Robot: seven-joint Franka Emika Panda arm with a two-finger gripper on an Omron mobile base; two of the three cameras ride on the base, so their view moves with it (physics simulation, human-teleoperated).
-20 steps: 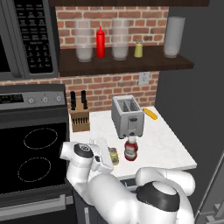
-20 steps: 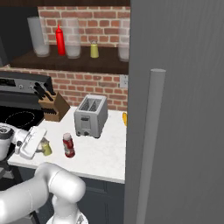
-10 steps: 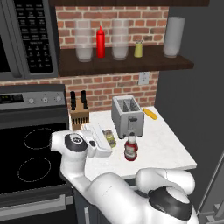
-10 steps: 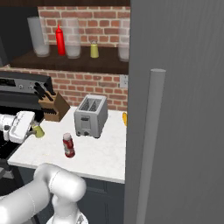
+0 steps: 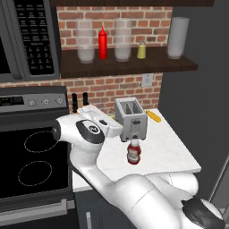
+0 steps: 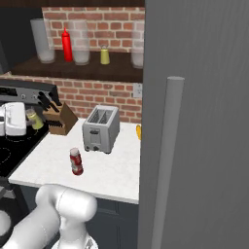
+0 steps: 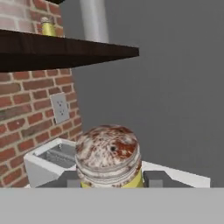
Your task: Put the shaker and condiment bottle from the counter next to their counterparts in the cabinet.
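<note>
Your gripper (image 7: pixel 111 179) was clamped on the shaker (image 7: pixel 108 156), one finger (image 7: pixel 70 179) on each side, and held it in the air above the left end of the counter (image 6: pixel 112 175), near the knife block (image 6: pixel 61 119). The condiment bottle (image 5: pixel 133 152) stood upright on the counter, just in front of the toaster (image 5: pixel 129 118). On the cabinet (image 5: pixel 129 67) you had the red squeeze bottle (image 5: pixel 103 43) and the twin shaker (image 5: pixel 141 50), well apart
</note>
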